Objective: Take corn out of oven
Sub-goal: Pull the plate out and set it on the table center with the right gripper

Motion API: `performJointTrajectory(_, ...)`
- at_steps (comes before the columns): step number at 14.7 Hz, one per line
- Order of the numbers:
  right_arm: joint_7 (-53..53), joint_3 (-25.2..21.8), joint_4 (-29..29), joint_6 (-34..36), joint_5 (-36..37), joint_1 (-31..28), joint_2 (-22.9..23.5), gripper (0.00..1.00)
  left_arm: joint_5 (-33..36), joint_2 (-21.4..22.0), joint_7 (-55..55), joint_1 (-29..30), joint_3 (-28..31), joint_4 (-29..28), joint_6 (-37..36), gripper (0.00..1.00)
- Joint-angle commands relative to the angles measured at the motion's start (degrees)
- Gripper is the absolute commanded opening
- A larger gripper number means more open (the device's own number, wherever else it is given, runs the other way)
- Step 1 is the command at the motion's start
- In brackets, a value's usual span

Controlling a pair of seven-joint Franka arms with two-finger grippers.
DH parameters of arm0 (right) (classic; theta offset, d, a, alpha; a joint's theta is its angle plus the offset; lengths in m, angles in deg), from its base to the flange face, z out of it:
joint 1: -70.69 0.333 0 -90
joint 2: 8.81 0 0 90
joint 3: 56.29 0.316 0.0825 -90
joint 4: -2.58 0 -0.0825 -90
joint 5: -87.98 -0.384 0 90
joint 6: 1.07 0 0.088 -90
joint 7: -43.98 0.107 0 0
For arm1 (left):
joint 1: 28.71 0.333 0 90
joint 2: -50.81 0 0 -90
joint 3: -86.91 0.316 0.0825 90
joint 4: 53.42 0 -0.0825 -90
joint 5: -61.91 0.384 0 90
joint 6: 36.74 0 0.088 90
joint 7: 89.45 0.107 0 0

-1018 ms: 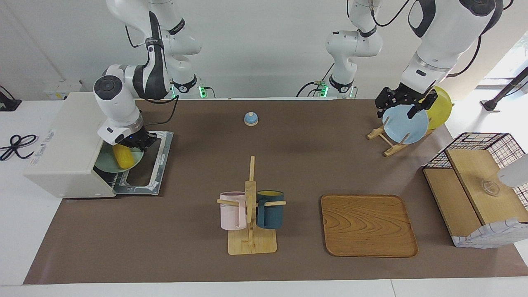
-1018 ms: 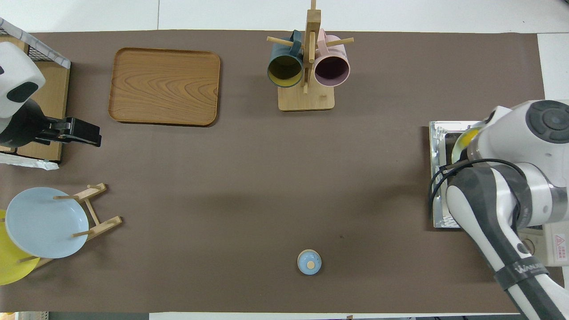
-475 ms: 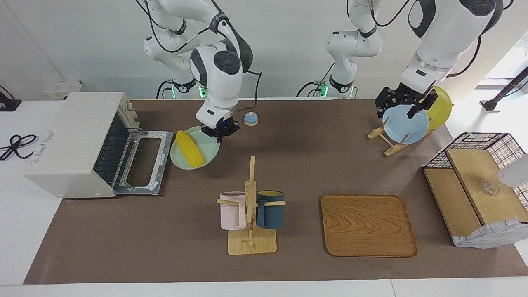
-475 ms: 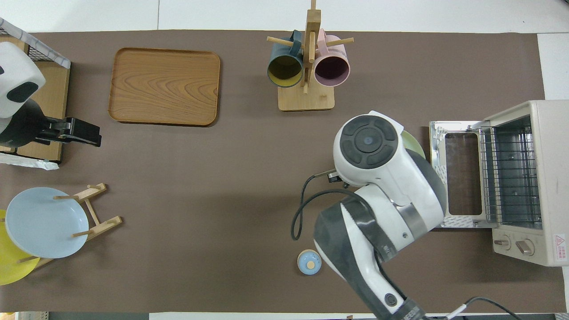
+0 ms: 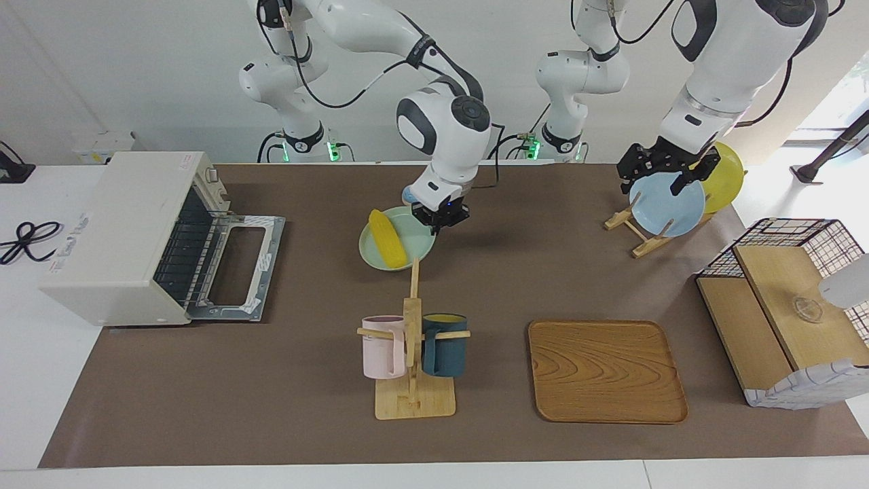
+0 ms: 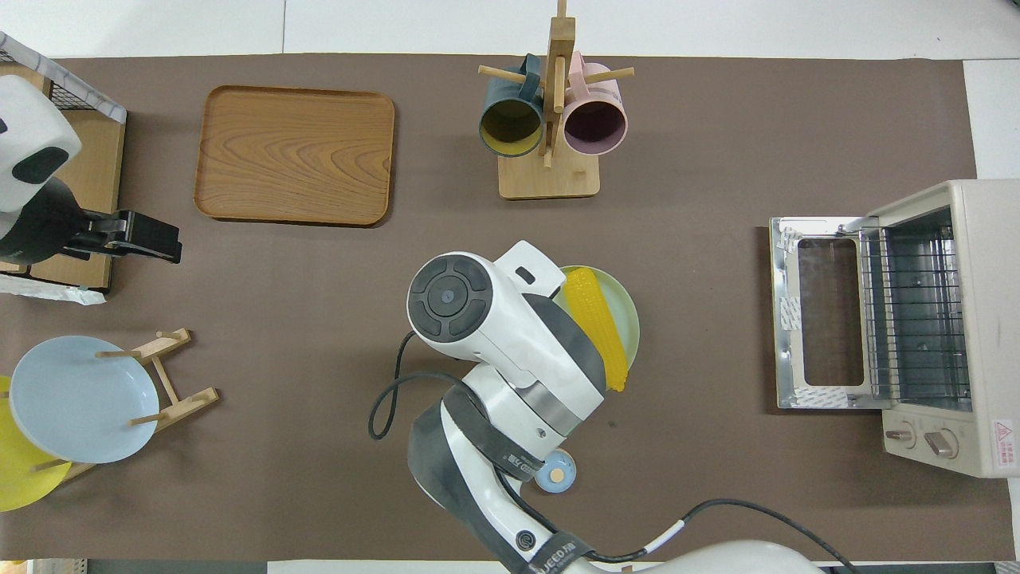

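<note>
No readable text (oven (image 6: 988, 335) sticker illegible).

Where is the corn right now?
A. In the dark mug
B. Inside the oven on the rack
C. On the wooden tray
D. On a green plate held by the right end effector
D: the corn lies on the green plate, whose rim the right end effector grips, outside the open oven.

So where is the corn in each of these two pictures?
Facing view: the corn lies on a green plate near the middle, carried by the right gripper, robot-side of the mug rack.
Overhead view: the corn sits just off centre, on the plate, partly hidden by the right arm.
Shared landmark: the mug rack, the corn being nearer to the robots than it.
</note>
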Motion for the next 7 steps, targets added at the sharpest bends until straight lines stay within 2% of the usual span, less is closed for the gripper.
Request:
performJointTrajectory(1, 1.84, 0.31, 1.68, -4.19, -2.30, -0.28, 1.13, 0.00, 1.20, 0.32, -0.30, -0.16, 0.16, -0.22, -0.56, 1.00)
performJointTrajectory(4, 3.17, 0.40, 5.03, -10.53, -5.46, -0.63, 0.87, 0.00, 1.20, 0.32, -0.38, -0.25, 0.16, -0.22, -0.56, 1.00)
performJointTrajectory(6, 3.34, 0.40, 4.60, -11.15, -7.65, -1.07, 0.95, 0.00, 1.20, 0.32, -0.38, -0.25, 0.16, -0.22, -0.56, 1.00)
performJointTrajectory(7, 3.34, 0.40, 4.51, -11.68, -9.93, -1.24, 1.04, 0.04, 1.20, 0.32, -0.38, -0.25, 0.16, -0.22, -0.56, 1.00)
